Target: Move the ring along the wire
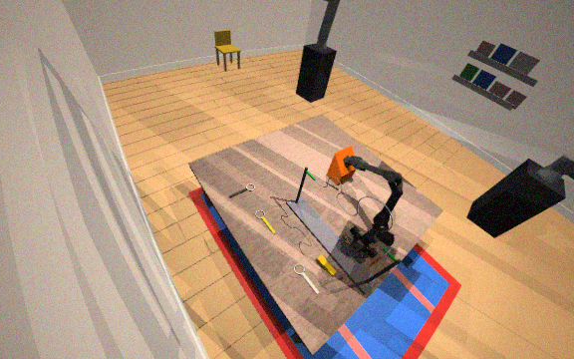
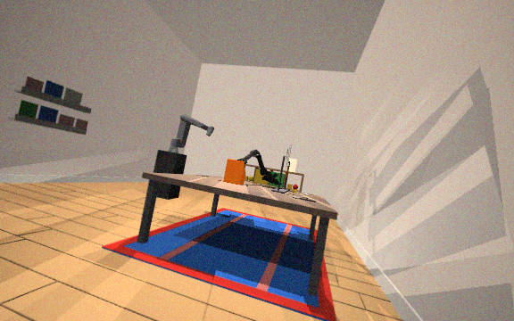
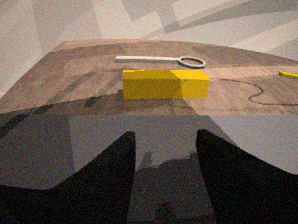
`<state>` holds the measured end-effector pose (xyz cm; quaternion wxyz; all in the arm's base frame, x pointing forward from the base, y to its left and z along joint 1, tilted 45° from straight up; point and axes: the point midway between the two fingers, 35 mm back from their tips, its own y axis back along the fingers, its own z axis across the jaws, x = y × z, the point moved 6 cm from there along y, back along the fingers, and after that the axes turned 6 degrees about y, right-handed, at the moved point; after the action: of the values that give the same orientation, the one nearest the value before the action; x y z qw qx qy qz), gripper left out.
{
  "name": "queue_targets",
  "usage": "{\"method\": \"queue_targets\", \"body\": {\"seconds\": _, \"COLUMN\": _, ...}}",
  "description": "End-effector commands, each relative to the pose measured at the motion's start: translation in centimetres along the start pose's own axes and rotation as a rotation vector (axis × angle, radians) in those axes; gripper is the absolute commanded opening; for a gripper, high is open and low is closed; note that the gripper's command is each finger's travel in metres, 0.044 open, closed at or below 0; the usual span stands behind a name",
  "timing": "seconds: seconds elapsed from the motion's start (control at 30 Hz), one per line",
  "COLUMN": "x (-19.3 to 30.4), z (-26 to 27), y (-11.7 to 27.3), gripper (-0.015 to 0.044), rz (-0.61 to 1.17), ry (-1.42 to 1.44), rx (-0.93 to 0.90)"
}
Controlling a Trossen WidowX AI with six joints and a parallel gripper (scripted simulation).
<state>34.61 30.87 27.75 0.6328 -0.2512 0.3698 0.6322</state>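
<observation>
Pincer [image 1: 352, 239] [image 3: 165, 137] partly open, empty.

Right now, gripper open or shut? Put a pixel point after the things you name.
Partly open: in the wrist view the fingers stand apart, with nothing between the gripper's [image 1: 354, 239] [image 3: 166, 134] tips.

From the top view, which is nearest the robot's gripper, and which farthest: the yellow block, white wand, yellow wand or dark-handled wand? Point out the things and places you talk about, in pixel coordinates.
1. Yellow block [image 1: 326, 265] [image 3: 165, 85], lower left
2. White wand [image 1: 310, 282] [image 3: 147, 59], just beyond it
3. Yellow wand [image 1: 268, 225] [image 3: 289, 75], left
4. Dark-handled wand [image 1: 238, 192], upper left

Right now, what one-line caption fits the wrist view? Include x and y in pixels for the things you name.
Parted gripper fingers facing a yellow block [image 3: 162, 85], a white-handled ring [image 3: 150, 59] lying on the wooden tabletop [image 3: 55, 75] beyond it.
</observation>
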Motion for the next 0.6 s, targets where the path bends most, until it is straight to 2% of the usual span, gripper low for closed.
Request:
{"method": "queue_targets", "body": {"seconds": 0.0, "x": -1.5, "z": 4.0, "y": 2.9, "gripper": 0.0160, "rz": -0.085, "ry": -0.018, "rx": -0.040}}
{"method": "queue_targets", "body": {"seconds": 0.23, "x": -3.9, "z": 9.2, "y": 8.6, "gripper": 0.0160, "rz": -0.196, "ry": -0.078, "rx": -0.048}}
{"method": "queue_targets", "body": {"seconds": 0.47, "x": -4.1, "z": 9.3, "y": 8.6, "gripper": 0.0160, "rz": -0.198, "ry": -0.079, "rx": -0.048}}
{"method": "queue_targets", "body": {"seconds": 0.57, "x": -6.0, "z": 9.1, "y": 7.0, "gripper": 0.0160, "rz": -0.201, "ry": -0.079, "rx": -0.050}}
